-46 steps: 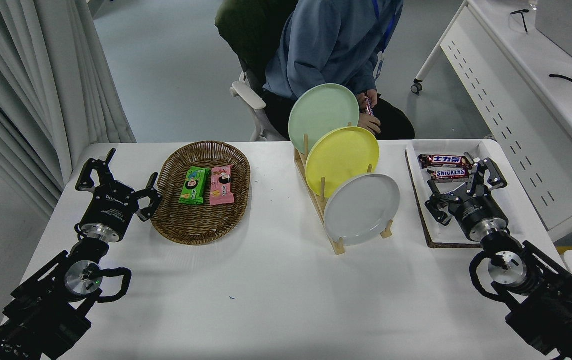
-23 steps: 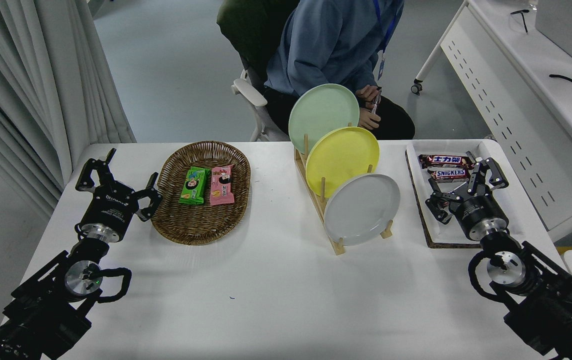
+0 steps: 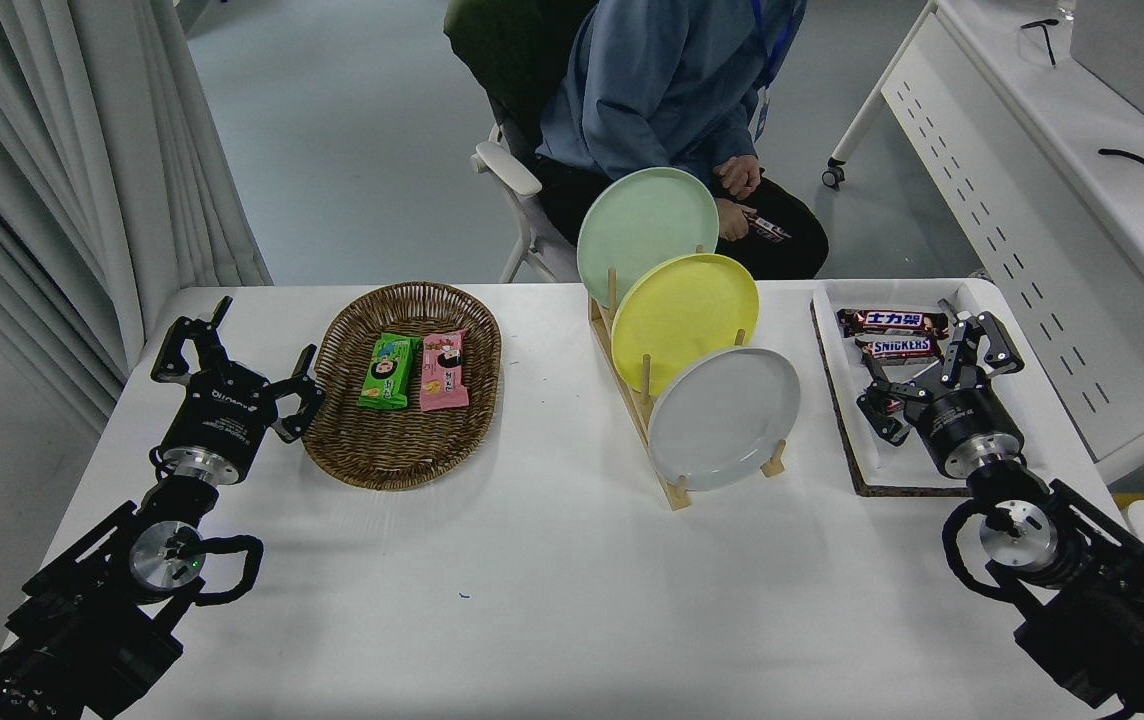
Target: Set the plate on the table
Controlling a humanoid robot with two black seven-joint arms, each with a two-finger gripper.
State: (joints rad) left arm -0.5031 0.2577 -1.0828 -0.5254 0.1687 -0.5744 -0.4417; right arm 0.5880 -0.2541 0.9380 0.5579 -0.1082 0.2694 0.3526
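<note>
My right gripper (image 3: 940, 370) has edged toward the worktop's (image 3: 552, 580) right edge.
It hangs spread and empty; the plate (image 3: 724, 418) leans racked.

A single high camera on the robot's side looks forward and down across the table (image 3: 552, 600), both arms entering from the bottom corners, a seated person (image 3: 662, 90) beyond the far edge.
</note>
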